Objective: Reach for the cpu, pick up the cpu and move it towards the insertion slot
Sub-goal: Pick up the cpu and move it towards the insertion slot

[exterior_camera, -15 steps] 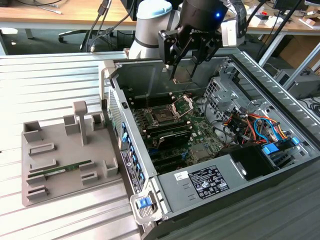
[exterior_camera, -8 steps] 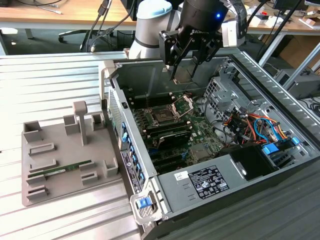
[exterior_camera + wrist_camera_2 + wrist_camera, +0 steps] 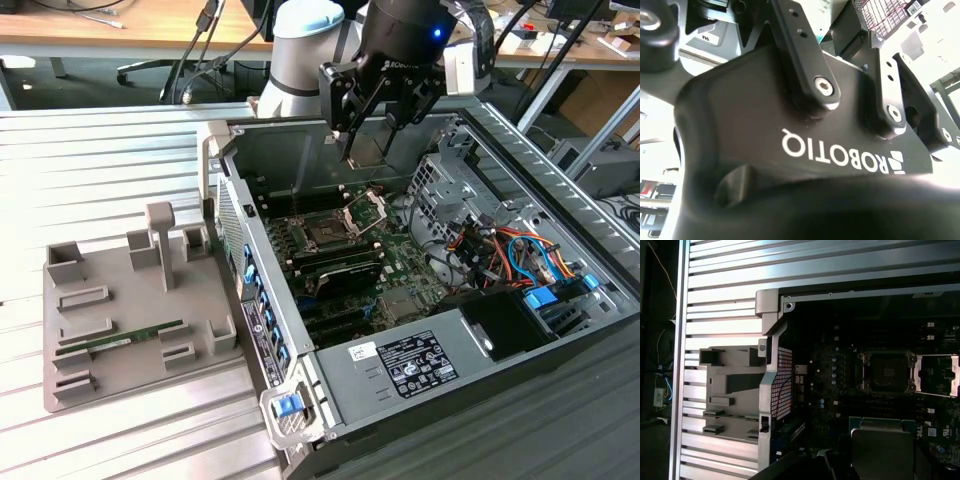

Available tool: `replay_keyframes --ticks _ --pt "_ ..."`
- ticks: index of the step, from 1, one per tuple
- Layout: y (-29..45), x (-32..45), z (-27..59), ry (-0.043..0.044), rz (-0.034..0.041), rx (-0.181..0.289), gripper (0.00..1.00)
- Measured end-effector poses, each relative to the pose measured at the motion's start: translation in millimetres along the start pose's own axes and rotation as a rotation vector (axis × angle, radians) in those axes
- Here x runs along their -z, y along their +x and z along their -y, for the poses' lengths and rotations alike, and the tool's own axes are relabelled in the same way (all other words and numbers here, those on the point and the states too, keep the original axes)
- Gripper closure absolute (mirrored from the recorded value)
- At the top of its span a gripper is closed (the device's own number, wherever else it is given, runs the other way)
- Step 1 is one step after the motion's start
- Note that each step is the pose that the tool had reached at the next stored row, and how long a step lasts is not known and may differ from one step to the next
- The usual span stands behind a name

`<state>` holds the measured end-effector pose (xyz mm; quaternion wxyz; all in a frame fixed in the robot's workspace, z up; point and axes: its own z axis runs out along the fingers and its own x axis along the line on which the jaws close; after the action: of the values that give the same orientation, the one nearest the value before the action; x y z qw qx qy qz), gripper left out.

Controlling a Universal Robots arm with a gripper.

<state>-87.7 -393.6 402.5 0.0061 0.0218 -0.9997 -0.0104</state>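
So the tool (image 3: pixel 372 140) is up over the open computer case (image 3: pixel 520 330), hanging above the back part of the motherboard (image 3: pixel 400 262), and it's got the cpu (image 3: pixel 372 148) pinched between its fingers, gripped on the chip's edges as far as I can see. In the exterior view the chip sits as a flat pale square between the black fingers (image 3: pixel 352 120), held well clear of the board. The first wrist view catches the same cpu (image 3: pixel 883 447) as a silvery plate with a green rim. The insertion slot (image 3: pixel 327 234) is lower down on the board, toward the exterior view's left of where the tool hangs, a dark square socket with its silver frame (image 3: pixel 368 212) flipped open beside it. In the first wrist view the socket (image 3: pixel 888 371) is apart from the held chip, frame (image 3: pixel 936 375) lying open next to it. Outside the case on the ribbed metal bench (image 3: pixel 100 140) there's a grey fixture tray (image 3: pixel 120 310) with a green memory stick (image 3: pixel 120 340) lying in one of its grooves. The second wrist view shows the tool's black body (image 3: pixel 790 130) up close.
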Motion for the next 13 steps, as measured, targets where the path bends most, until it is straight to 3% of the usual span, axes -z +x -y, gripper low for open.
replay_keyframes --ticks 5,13 --pt "-5.0 -2.4 0.3 0.0 0.0 0.0 0.45" --pt "-6.8 -3.4 0.4 0.0 0.0 0.0 0.45"
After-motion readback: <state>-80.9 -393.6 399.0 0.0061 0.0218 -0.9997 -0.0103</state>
